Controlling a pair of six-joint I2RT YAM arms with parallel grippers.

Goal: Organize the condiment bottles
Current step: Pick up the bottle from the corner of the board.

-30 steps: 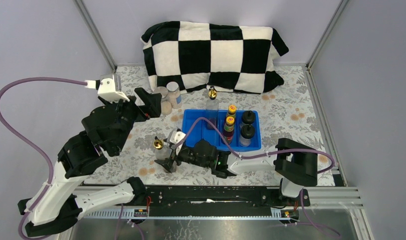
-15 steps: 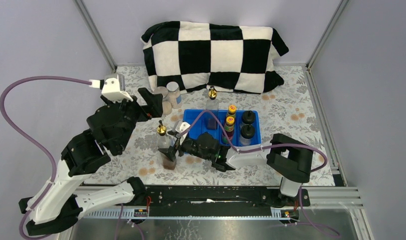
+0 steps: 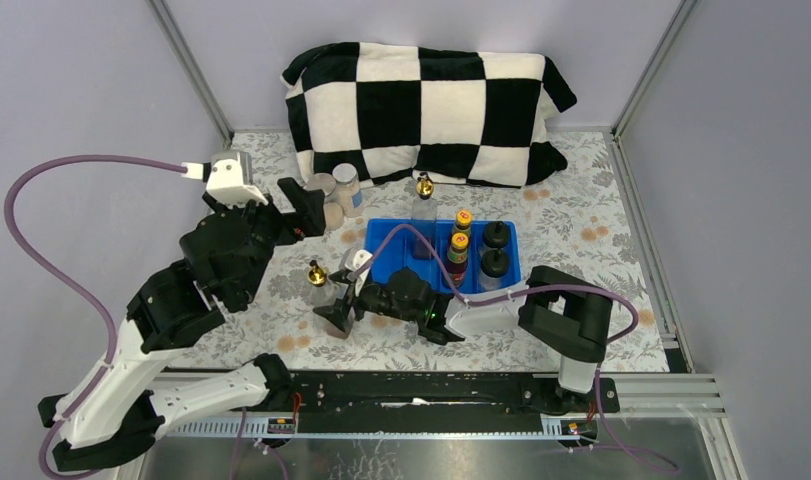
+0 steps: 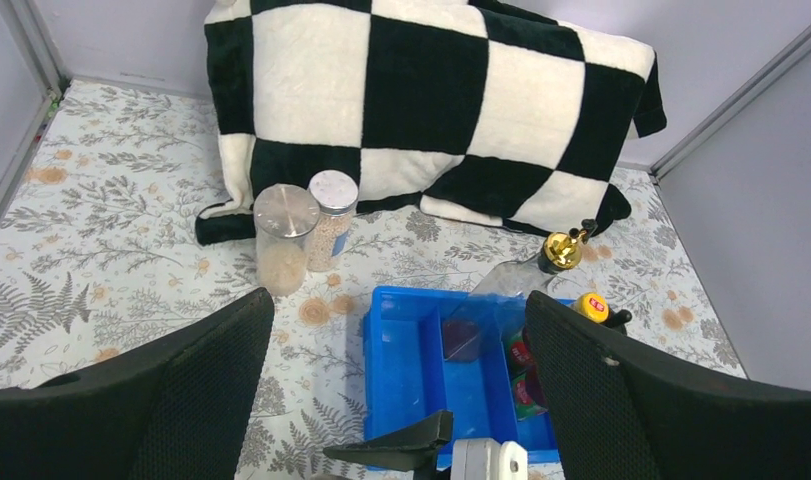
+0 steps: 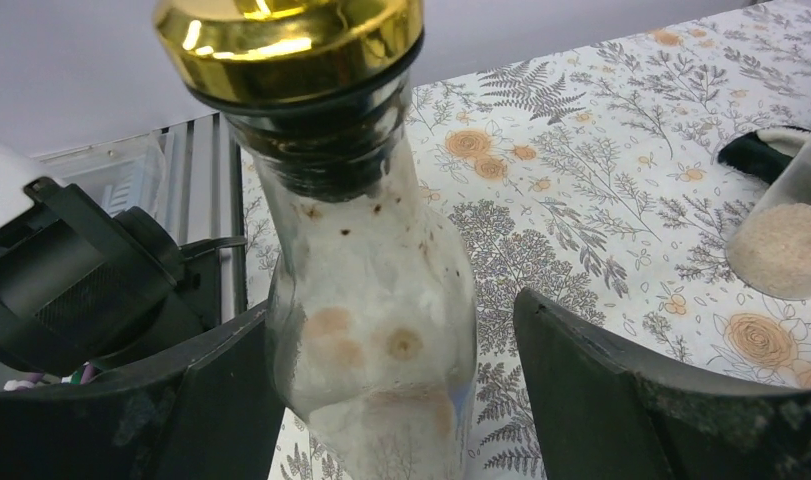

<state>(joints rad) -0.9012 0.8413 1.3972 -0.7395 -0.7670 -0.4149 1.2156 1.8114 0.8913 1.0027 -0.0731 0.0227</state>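
A clear gold-topped bottle (image 3: 319, 277) (image 5: 371, 300) stands on the table left of the blue tray. My right gripper (image 3: 334, 312) (image 5: 393, 335) is open around its body: the left finger touches the glass, the right finger stands off with a gap. In the tray are a second gold-topped bottle (image 3: 422, 198) (image 4: 541, 265), two red-brown sauce bottles (image 3: 459, 240) and two black-capped shakers (image 3: 495, 250). Two grey-lidded jars (image 3: 347, 187) (image 4: 284, 235) stand near the cushion. My left gripper (image 3: 303, 207) (image 4: 399, 330) hangs open and empty just short of them.
The blue divided tray (image 3: 389, 250) (image 4: 411, 370) sits mid-table, its left compartments bare. A black-and-white checked cushion (image 3: 426, 105) (image 4: 431, 100) lies along the back wall. Metal frame posts and grey walls close in the sides.
My right gripper has narrowed around the gold-topped bottle. The left arm has barely moved.
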